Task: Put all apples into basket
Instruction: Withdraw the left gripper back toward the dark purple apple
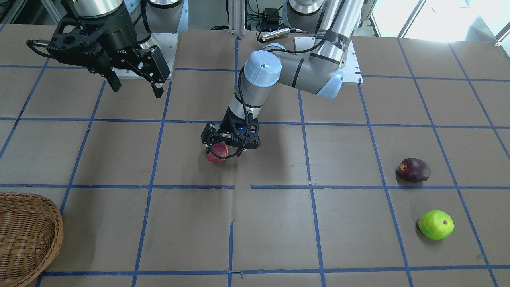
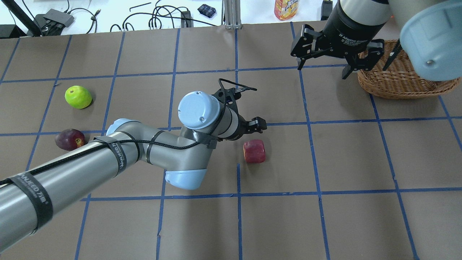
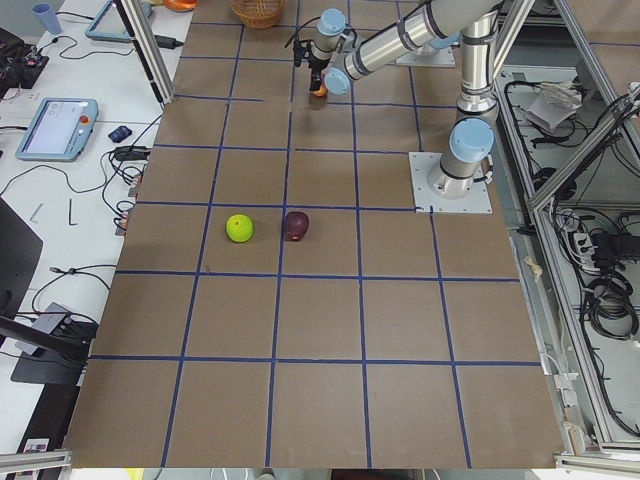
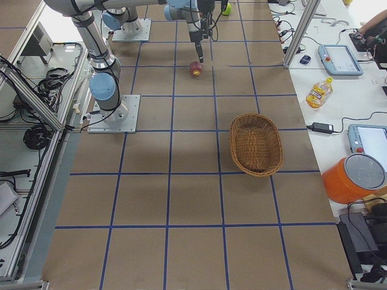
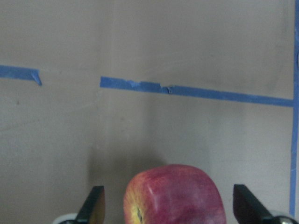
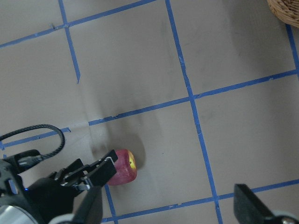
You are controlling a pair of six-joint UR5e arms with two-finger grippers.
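Note:
The red apple [image 2: 254, 151] with a yellowish patch lies on the brown table near its middle. My left gripper [image 5: 170, 207] is open and low over it, with the red apple [image 5: 175, 196] between the two fingers and a gap on each side. The dark purple apple [image 2: 69, 139] and the lime green apple [image 2: 78, 96] lie on the robot's far left, away from both grippers. The wicker basket [image 2: 400, 77] stands on the robot's right, far side. My right gripper [image 2: 323, 70] is open and empty, held high beside the basket.
Blue tape lines [image 1: 231, 186] grid the table. An orange drink bottle [image 4: 317, 92], cables and a teach pendant [image 4: 340, 59] lie on the white bench beyond the basket side. An orange bucket [image 4: 354, 178] stands there too.

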